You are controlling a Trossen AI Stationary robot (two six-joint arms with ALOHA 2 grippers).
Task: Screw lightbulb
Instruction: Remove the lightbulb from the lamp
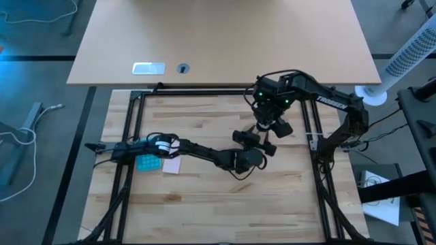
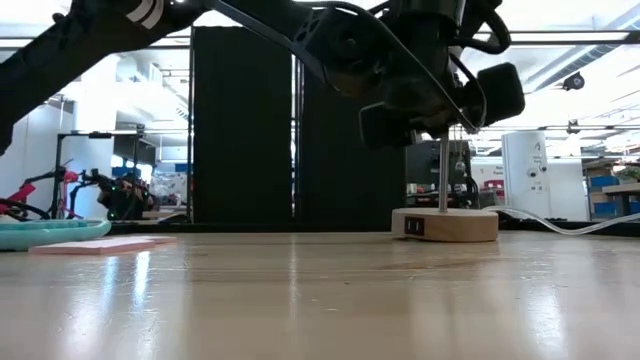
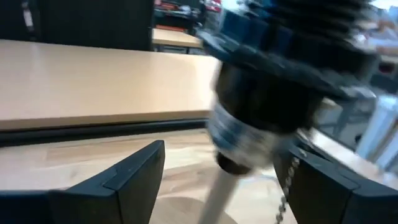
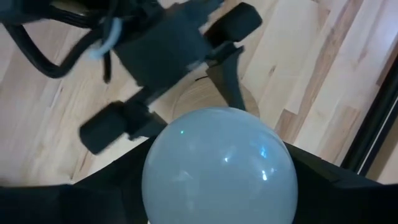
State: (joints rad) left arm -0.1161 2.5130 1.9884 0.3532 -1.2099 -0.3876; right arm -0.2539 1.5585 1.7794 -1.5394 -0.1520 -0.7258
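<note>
R end effector (image 4: 217,186) is clamping the lightbulb (image 4: 219,163) above the socket (image 3: 267,112); L end effector (image 3: 217,180), fingers apart, is straddling the socket. Keep bulb axis vertical, rotate w/ light downforce.

A teal tray (image 1: 147,162) and a pink pad (image 1: 172,165) lie side by side on the wooden surface (image 1: 204,197); a white perforated column (image 1: 411,53) stands beyond its edge.

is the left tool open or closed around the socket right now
Open. In the left wrist view the left tool's two dark fingers stand wide apart on either side of the black socket, with clear gaps and no contact visible.
</note>
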